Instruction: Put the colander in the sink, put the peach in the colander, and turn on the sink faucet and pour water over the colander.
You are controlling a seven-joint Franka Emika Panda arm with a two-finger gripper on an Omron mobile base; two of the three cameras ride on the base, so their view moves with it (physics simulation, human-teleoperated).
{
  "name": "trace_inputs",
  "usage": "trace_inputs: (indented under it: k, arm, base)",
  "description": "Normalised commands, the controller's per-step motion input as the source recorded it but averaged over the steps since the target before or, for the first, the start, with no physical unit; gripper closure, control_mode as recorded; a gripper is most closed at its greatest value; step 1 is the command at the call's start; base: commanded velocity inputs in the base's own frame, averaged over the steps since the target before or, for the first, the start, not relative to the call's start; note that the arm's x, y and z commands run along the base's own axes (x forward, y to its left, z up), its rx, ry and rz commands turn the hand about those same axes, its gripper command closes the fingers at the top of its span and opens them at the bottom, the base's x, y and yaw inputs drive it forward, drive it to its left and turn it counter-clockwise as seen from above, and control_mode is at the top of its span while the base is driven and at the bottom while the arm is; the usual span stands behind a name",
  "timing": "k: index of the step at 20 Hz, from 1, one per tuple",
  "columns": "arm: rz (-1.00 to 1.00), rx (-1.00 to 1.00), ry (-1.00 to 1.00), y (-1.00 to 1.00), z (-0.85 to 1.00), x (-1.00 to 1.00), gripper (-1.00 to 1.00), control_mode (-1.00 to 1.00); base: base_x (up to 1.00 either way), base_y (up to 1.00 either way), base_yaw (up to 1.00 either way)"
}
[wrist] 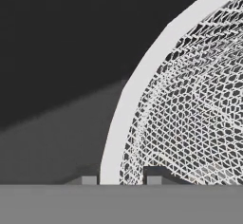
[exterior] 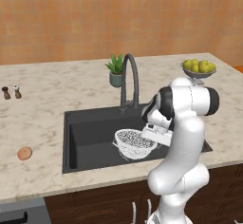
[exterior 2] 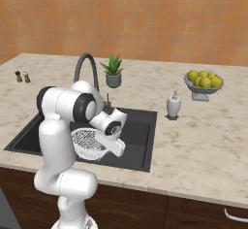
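Hand view shows the gripper [wrist: 122,180] with its two small dark fingertips [wrist: 88,180] part-way closed astride the smooth white rim of the white round mesh colander [wrist: 190,104], one tip outside the rim and one inside against the fine netting; it is grasping the colander by that rim. Behind the rim lies the flat matte wall of the large dark charcoal rectangular sink [wrist: 57,52].

Left base view, from left to right: two tiny dark shakers [exterior: 11,92] stand on the pale speckled marble counter [exterior: 42,118]; the small round orange-red peach [exterior: 24,153] lies on the counter left of the basin, well apart from the colander. The colander sits inside the sink, toward its front, with the white arm's hand at its right edge. Behind the basin rises the tall dark grey arched faucet [exterior: 129,81], just beside a small green potted plant [exterior: 115,70]. Far right, a grey pedestal bowl of yellow-green fruit [exterior: 199,69]. A white soap dispenser [exterior 2: 173,105] stands right of the sink. No writing is legible anywhere.
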Motion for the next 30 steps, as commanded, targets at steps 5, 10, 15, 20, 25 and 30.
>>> trace_inputs:
  k: [5, 10, 15, 20, 25, 30]
  arm:
    - [0.00, 0.02, -0.02, 0.33, -0.31, 0.30, 1.00, -1.00]
    - [-0.04, -0.02, -0.04, 0.28, -0.19, 0.02, 1.00, -1.00]
    - [-0.09, -0.08, -0.07, 0.23, -0.04, 0.00, 1.00, -1.00]
    - [-0.22, -0.05, -0.01, 0.16, 0.00, 0.01, 1.00, -1.00]
    - [-0.32, -0.02, 0.00, 0.26, 0.03, 0.00, 1.00, -1.00]
    - [-0.25, -0.07, -0.03, 0.14, 0.17, -0.06, 1.00, -1.00]
  base:
    - [0.00, 0.00, 0.00]
    - [0.00, 0.00, 0.00]
    - [0.00, 0.00, 0.00]
    - [0.00, 0.00, 0.00]
    - [0.00, 0.00, 0.00]
    - [0.00, 0.00, 0.00]
